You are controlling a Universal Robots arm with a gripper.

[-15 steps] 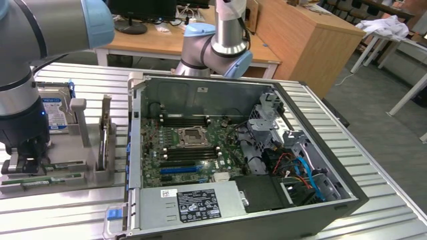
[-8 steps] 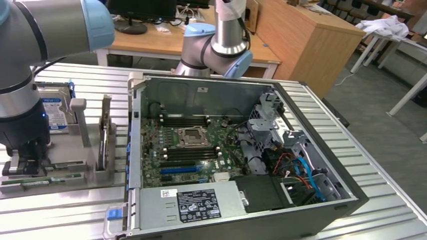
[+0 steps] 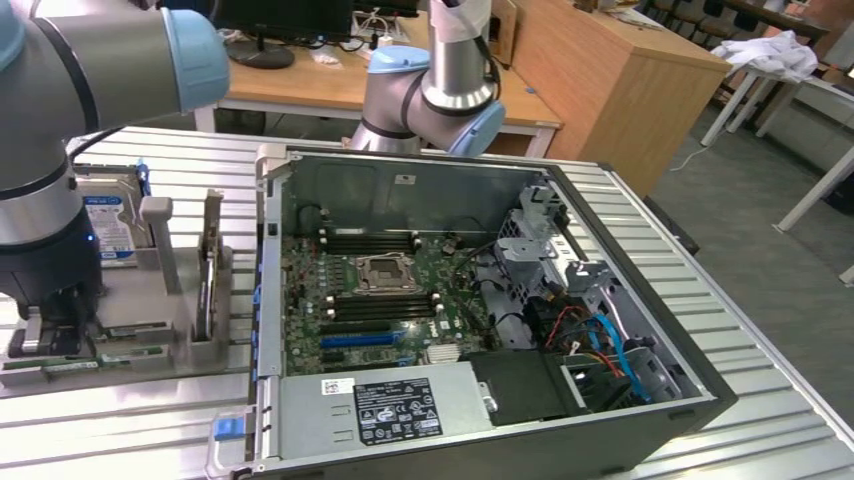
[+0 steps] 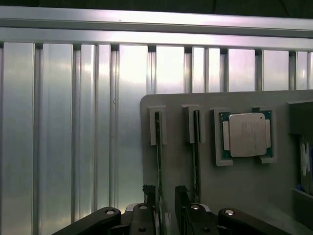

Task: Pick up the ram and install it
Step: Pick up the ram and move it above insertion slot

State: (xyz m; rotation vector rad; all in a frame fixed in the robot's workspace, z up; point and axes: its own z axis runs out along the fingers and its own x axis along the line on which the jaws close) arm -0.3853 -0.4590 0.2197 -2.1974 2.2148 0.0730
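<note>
The ram (image 4: 159, 147) is a thin green stick standing on edge in a slot of the grey holder plate (image 4: 176, 103). A matching second stick (image 4: 196, 147) stands parallel beside it. My gripper (image 4: 165, 196) is open, and its two dark fingers (image 4: 149, 192) straddle the near end of the ram with a visible gap on one side. In the exterior view the gripper (image 3: 54, 342) hangs low over the holder (image 3: 147, 335) at the exterior view's left, beside the open computer case (image 3: 267, 300).
A square silver processor chip (image 4: 244, 134) lies in a pocket of the holder beyond the second stick. A hard drive (image 3: 110, 225) stands on the holder. The motherboard (image 3: 387, 300) shows an open processor socket (image 3: 380, 272) with dark memory slots (image 3: 374, 240) on both sides.
</note>
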